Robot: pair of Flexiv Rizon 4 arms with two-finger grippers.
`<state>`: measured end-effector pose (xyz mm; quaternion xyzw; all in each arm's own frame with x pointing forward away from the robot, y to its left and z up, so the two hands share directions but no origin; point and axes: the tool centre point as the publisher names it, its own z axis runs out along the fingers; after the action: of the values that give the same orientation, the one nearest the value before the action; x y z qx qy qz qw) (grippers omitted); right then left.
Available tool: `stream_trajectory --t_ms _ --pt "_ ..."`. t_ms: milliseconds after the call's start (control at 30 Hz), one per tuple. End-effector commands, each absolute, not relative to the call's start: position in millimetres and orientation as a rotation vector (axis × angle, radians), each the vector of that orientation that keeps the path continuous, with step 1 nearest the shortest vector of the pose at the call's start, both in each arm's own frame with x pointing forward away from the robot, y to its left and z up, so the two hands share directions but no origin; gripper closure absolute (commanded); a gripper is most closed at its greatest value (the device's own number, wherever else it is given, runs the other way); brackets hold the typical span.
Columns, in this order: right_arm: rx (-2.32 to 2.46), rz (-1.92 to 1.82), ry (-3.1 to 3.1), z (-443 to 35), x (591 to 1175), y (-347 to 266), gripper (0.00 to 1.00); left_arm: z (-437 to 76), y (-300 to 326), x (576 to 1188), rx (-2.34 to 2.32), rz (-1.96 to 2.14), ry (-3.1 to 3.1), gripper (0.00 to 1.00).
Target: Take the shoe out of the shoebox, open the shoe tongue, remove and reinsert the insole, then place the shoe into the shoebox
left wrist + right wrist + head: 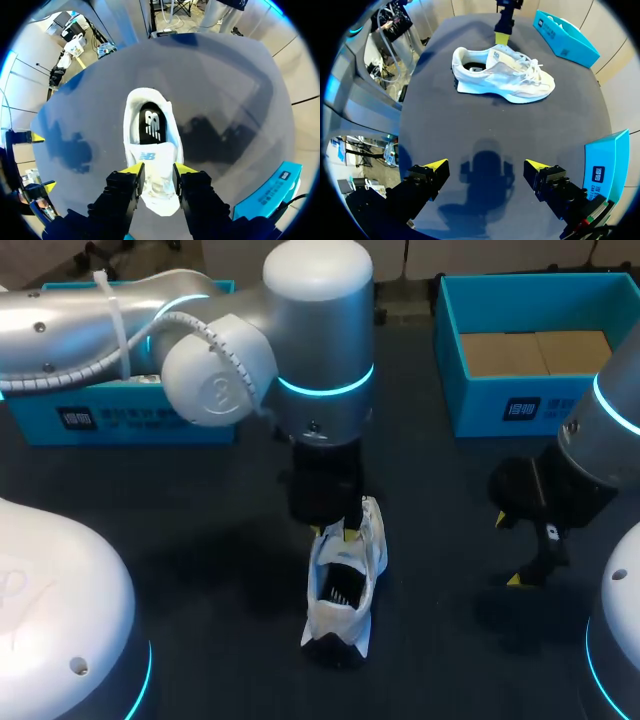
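Note:
A white sneaker (345, 585) stands upright on the dark table at the middle, with its heel toward me. My left gripper (338, 532) hangs straight above its laced throat. In the left wrist view the gripper (159, 170) straddles the shoe at the tongue (148, 156). Its fingers are partly closed, and no grip on the shoe (150, 100) shows. The black insole (151, 122) lies inside the shoe. My right gripper (510, 550) hovers open and empty to the right of the shoe (505, 75). Its own view shows the gripper (487, 167) well short of the shoe.
An open blue shoebox (520, 405) with a cardboard floor stands at the back right. A second blue box (120, 420) sits at the back left, partly hidden behind my left arm. Dark tabletop (200, 540) surrounds the shoe.

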<state>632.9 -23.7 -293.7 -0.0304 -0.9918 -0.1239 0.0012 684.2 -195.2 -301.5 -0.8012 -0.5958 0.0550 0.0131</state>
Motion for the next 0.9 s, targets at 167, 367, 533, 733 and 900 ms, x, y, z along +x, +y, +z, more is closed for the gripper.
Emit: stream_trajectory --t_ms 167,367,533,733,900 --pt "-0.096 -0.389 -3.116 -294.4 631.6 -24.1 0.00 -332.7 -212.6 681.9 -2.475 0.185 -1.839 0.69" --pt "-0.096 -0.389 -3.116 -294.4 631.6 -24.1 0.00 -347.7 -205.7 670.0 -2.448 0.234 -1.841 0.72" --pt "-0.096 -0.389 -3.116 -294.4 631.6 -24.1 0.00 -356.3 -200.0 666.5 -2.424 0.249 -1.844 0.72" --pt "-0.096 -0.389 -3.116 -294.4 631.6 -24.1 0.00 -336.3 -196.2 666.5 -2.456 0.222 -1.864 0.70" --pt "-0.096 -0.389 -3.116 -294.4 631.6 -24.1 0.00 -347.5 -202.3 667.8 -2.426 0.221 -1.857 0.69"
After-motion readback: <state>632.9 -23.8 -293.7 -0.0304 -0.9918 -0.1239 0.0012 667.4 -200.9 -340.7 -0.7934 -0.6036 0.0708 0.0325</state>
